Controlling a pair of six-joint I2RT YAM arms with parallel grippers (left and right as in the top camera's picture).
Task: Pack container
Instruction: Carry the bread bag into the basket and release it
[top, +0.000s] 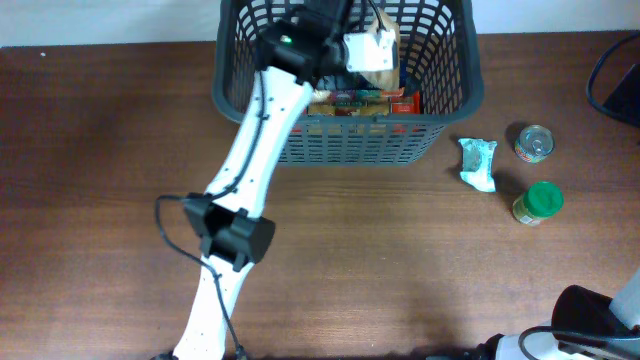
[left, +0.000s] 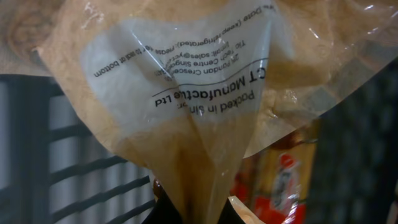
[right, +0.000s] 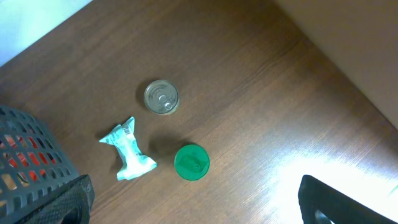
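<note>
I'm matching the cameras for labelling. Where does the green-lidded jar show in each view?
Overhead: green-lidded jar at the right, on the table, just below the tin can.
Left wrist: not in it; the clear bag fills the view.
Right wrist: low centre, right of the crumpled packet.
Shared landmark: the basket, top centre overhead, lower left corner in the right wrist view.

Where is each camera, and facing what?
Overhead: above the table, looking down on the dark grey plastic basket; left arm and right arm show.
Left wrist: on the left gripper, facing the clear plastic bag of tan powder it pinches.
Right wrist: on the open right gripper, facing the round silver tin can.
Overhead and right wrist share can, basket.
</note>
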